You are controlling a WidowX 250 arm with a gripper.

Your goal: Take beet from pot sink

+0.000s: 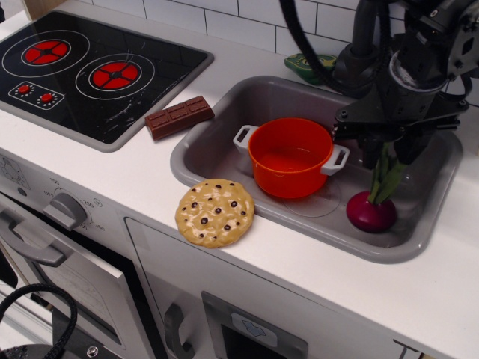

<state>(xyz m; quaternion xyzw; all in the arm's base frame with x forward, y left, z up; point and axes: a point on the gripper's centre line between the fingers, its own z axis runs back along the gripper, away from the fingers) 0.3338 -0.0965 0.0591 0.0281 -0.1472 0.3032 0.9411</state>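
Far left: black stovetop [90,71] with two large red burner marks and two small red knobs, set flush in the white counter [142,176]. Below it, on the cabinet front, a grey knob [66,211] and a grey oven handle [28,247]. Just right of the stovetop's near corner lies a brown chocolate bar [179,117], angled, one end just beside the sink's left rim. Near the counter's front edge, a tan cookie [215,212] with dark chips lies flat, touching or nearly touching the sink's front rim. The sink [202,153], grey with rounded corners, takes up the centre and right. Inside it, left of centre, the pot [290,157] stands upright: orange, white side handles, nothing seen inside it. A faint round drain mark sits on the basin floor at the pot's right base. Behind the sink, on the counter by the tiled wall, a green toy [310,66] is partly hidden by black cables. Right part of basin: the beet [372,212] rests with its magenta bulb on the sink floor, outside the pot and near the front right corner, leaves upright with a slight lean. The gripper [390,153] hangs directly over it; fingers stand on either side of the upper leaves. Cannot tell whether they pinch the leaves or stand slightly clear.
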